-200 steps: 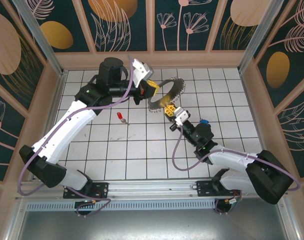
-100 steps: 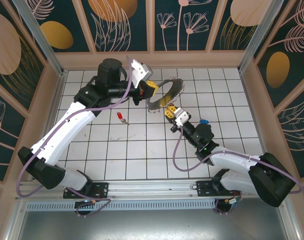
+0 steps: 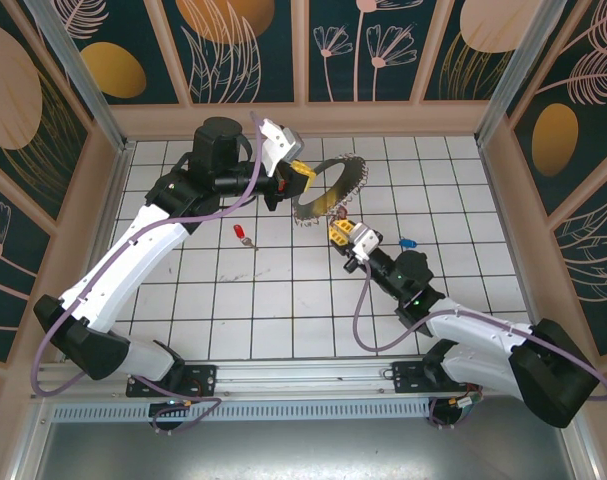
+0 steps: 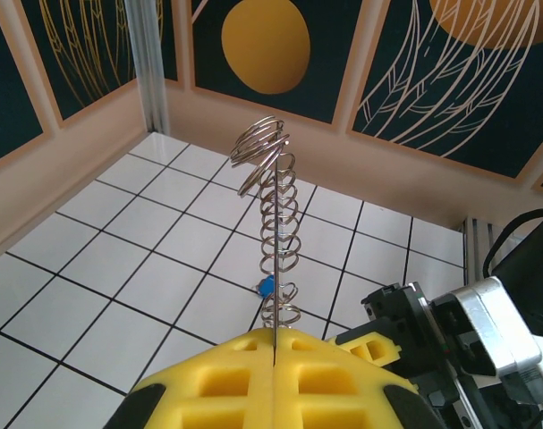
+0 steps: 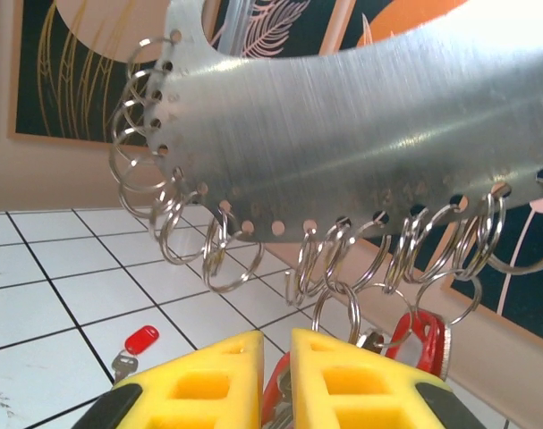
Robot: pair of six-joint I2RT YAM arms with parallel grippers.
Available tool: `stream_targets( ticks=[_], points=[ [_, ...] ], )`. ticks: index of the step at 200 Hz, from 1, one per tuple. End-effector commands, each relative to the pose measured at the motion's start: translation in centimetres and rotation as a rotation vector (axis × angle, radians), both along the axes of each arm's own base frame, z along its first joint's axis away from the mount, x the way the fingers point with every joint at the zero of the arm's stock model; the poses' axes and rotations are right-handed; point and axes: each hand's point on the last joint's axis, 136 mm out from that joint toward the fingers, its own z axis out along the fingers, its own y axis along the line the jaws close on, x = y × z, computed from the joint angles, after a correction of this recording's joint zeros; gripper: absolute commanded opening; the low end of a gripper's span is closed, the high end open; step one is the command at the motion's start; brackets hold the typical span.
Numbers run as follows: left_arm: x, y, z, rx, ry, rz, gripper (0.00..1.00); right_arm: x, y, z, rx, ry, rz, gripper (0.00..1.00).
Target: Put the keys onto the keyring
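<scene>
The keyring [image 5: 343,116] is held up off the table [image 3: 233,300], clamped tight in the left gripper [image 4: 275,335]. The right gripper [image 5: 277,344] is set just beneath it, jaws a slit apart, a red key [image 5: 273,393] glimpsed between; whether it is gripped cannot be told.

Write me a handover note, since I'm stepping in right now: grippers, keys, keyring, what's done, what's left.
Left gripper: shut on the keyring, gripping its edge and holding it off the tiles.
Right gripper: just under the keyring, jaws nearly closed with something red between them; grip unclear.
Done: a red key seems to hang on the keyring.
To do: a second red key and a blue key lie on the tiles.
</scene>
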Motion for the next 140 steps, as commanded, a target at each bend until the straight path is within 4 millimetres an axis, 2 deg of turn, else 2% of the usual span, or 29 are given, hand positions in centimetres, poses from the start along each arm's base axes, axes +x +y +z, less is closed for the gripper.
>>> stream_targets(
  ticks=[1,55,100,140],
  points=[
    [-0.7,-0.1,2.4,-0.058,-0.054,-0.021,0.0,-0.6,0.1,2.0,0.056,-0.047,0.035,0.17],
    [-0.8,-0.1,2.4,-0.059,-0.045,-0.024,0.0,0.5,-0.2,3.4,0.09,-0.08,-0.018,0.18],
    [-0.9,-0.1,2.3,-0.058,-0.044,-0.025,0.0,1.2,-0.6,3.7,0.095,-0.098,-0.065,0.16],
    [-0.9,0.0,2.2,-0.057,-0.04,-0.025,0.0,1.3,0.0,4.0,0.103,-0.099,-0.043,0.13]
  ],
)
